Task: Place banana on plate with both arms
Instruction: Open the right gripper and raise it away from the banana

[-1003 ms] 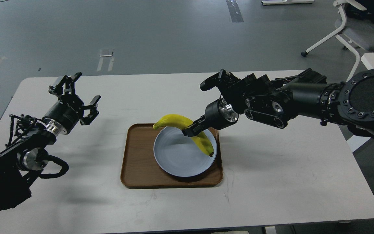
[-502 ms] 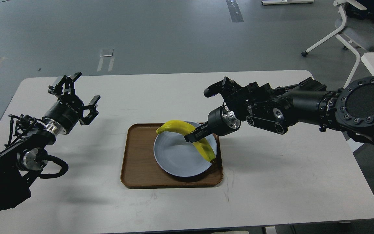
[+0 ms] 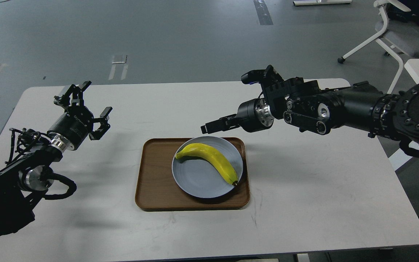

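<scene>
The yellow banana lies on the pale grey-blue plate, its greenish stem toward the left and its dark tip at the plate's right rim. My right gripper hovers just above and behind the plate's far edge, empty and apart from the banana, with its fingers a little apart. My left gripper is open and empty over the table's left side, well away from the plate.
The plate sits in a brown wooden tray at the middle of the white table. A white office chair stands on the floor at the back right, beyond the table.
My right gripper lowered the banana onto the plate, let it go, then rose and drew back toward the far edge. The left arm has not moved.
</scene>
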### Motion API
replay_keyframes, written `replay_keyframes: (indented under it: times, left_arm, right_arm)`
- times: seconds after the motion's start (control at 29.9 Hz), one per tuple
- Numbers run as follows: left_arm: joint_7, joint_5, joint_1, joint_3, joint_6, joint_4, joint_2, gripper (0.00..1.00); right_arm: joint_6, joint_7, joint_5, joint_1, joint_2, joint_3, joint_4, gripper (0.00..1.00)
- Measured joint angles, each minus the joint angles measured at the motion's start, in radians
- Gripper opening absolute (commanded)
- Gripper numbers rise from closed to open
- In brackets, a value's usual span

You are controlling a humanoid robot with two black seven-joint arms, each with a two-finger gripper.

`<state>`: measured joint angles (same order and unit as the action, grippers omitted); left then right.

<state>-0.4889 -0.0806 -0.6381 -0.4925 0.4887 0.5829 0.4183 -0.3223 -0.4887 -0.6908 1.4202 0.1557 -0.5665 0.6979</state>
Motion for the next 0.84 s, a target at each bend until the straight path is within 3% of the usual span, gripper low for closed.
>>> replay_keyframes:
  times: [0.2, 0.33, 0.54, 0.84]
  left_arm:
    - [0.0, -0.001, 0.003, 0.0, 0.0, 0.0, 0.0, 0.98]
    - [0.0, -0.001, 0.006, 0.0, 0.0, -0.001, -0.012, 0.98]
    - [0.0, -0.007, 0.009, 0.001, 0.0, -0.011, -0.033, 0.98]
    - [0.0, -0.015, 0.009, 0.011, 0.0, -0.025, -0.042, 0.98]
  right_arm:
    - [0.009, 0.0, 0.078, -0.161, 0.227, 0.347, 0.001, 1.0]
    - [0.008, 0.0, 0.143, -0.349, 0.317, 0.609, 0.004, 1.0]
    - [0.003, 0.0, 0.288, -0.589, 0.345, 0.854, 0.012, 1.0]
    - [-0.005, 0.0, 0.49, -0.694, 0.331, 0.911, 0.034, 1.0]
